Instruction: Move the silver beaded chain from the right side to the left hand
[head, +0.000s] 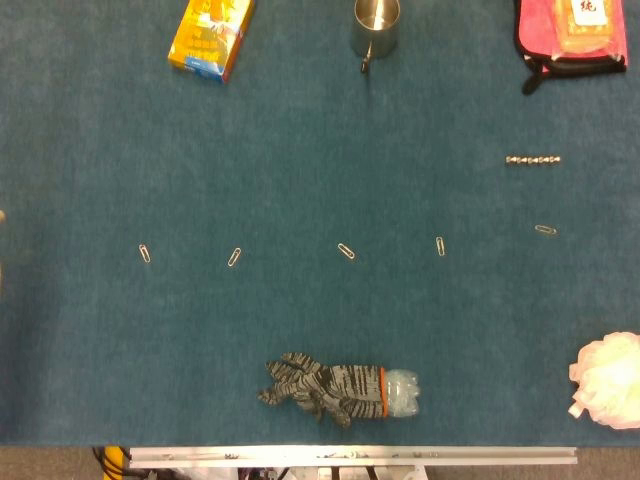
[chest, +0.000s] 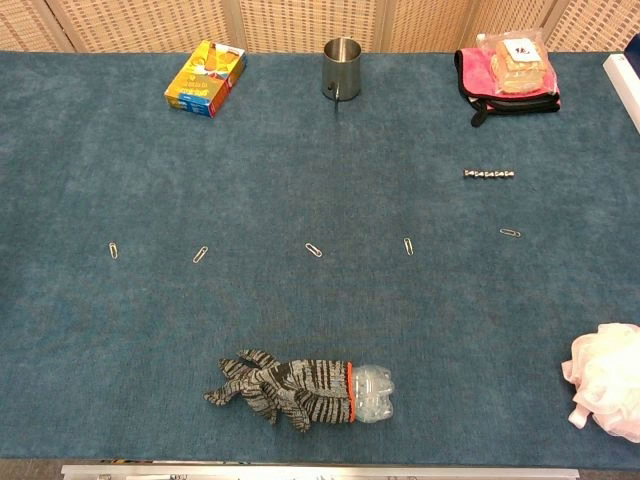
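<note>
Striped glove, beaded chain (untouched)

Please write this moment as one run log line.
stage: not started | silver beaded chain: lying straight on right side of blue table, untouched | left hand: not in view | right hand: not in view

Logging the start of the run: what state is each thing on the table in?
Beaded chain: lying straight, untouched, right side.
Metal cup: upright.
Yellow box: lying flat.
Plastic bottle: on its side, glove pulled over it.
Pink pouch: flat, packet on top.
Hands: not in view.
</note>
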